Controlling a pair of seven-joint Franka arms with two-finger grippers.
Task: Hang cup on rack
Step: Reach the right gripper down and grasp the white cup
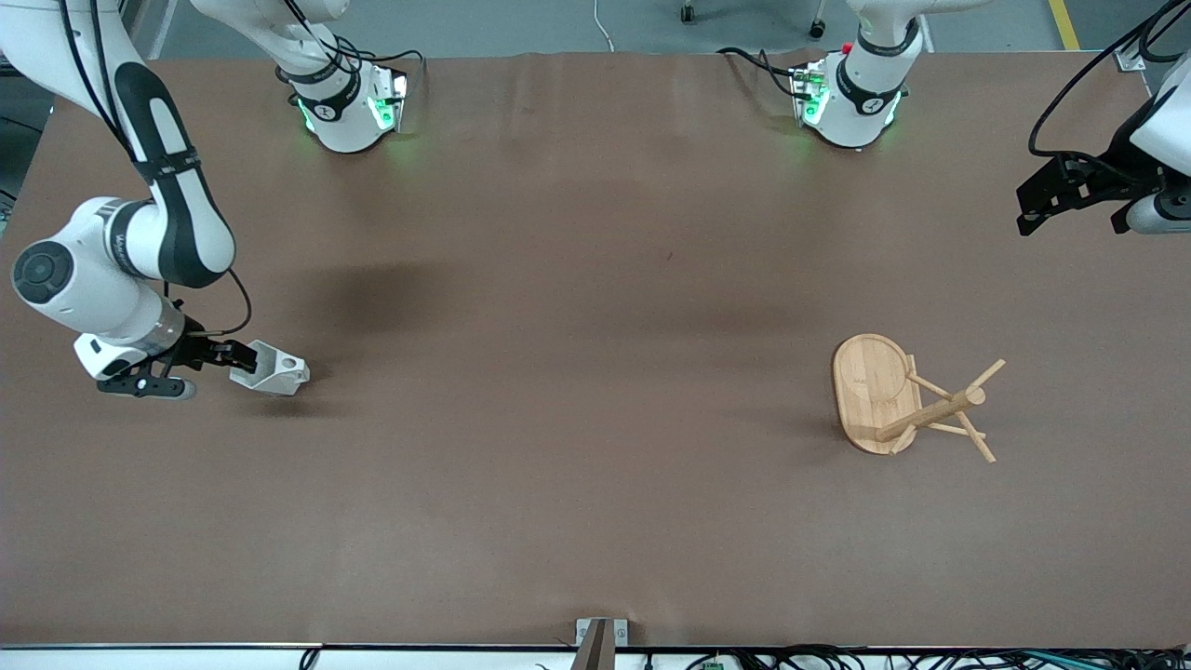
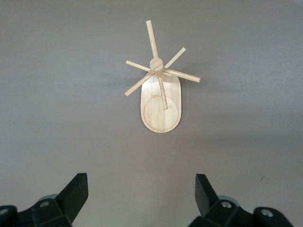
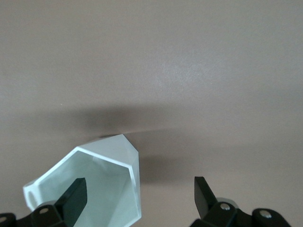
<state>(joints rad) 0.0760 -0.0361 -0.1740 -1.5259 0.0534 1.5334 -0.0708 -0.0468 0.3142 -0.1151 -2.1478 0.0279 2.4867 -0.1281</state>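
Front view: white faceted cup (image 1: 273,369) near right arm's table edge, right gripper (image 1: 244,355) spread astride its rim; bamboo mug rack (image 1: 907,400) upright toward left arm's edge, left gripper (image 1: 1047,202) spread, waiting.

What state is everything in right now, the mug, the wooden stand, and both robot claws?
Small white faceted cup: on the table at the right arm's end, one finger inside its rim, not hung.
Light bamboo rack: upright toward the left arm's end, pegs bare.
Right gripper: open, low at the cup's rim.
Left gripper: open, waiting high above the table.
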